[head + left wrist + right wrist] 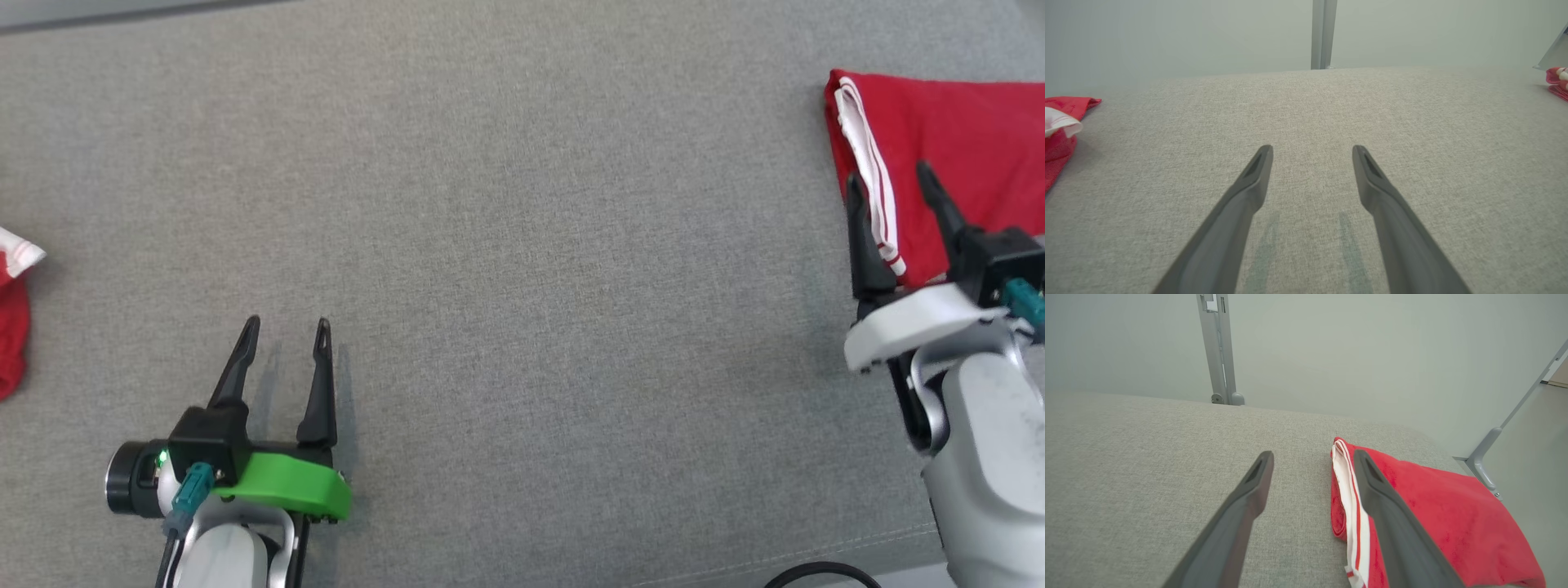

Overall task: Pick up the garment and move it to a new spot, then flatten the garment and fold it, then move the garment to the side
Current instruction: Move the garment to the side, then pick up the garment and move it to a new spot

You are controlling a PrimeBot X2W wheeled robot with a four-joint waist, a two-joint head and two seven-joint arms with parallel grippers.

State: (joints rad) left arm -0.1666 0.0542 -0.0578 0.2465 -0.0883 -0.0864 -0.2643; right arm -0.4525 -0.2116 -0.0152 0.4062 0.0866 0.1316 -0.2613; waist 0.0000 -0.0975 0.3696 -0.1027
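The garment (971,139) is red with a white striped edge and lies folded at the far right of the grey surface (522,245). My right gripper (888,175) is open and straddles its left edge. In the right wrist view one finger crosses the garment (1445,510) beside the stripe while the other lies over bare fabric, and the right gripper (1313,455) holds nothing. My left gripper (288,322) stands open at the lower left over bare surface, also open and holding nothing in its own view (1311,148). The garment (1557,81) shows small at that view's right edge.
A second red and white cloth (12,327) lies bunched at the far left edge, also in the left wrist view (1061,134). A metal post (1218,355) and a bracket (1484,469) stand behind the surface. A black cable (816,572) curls past the front seam.
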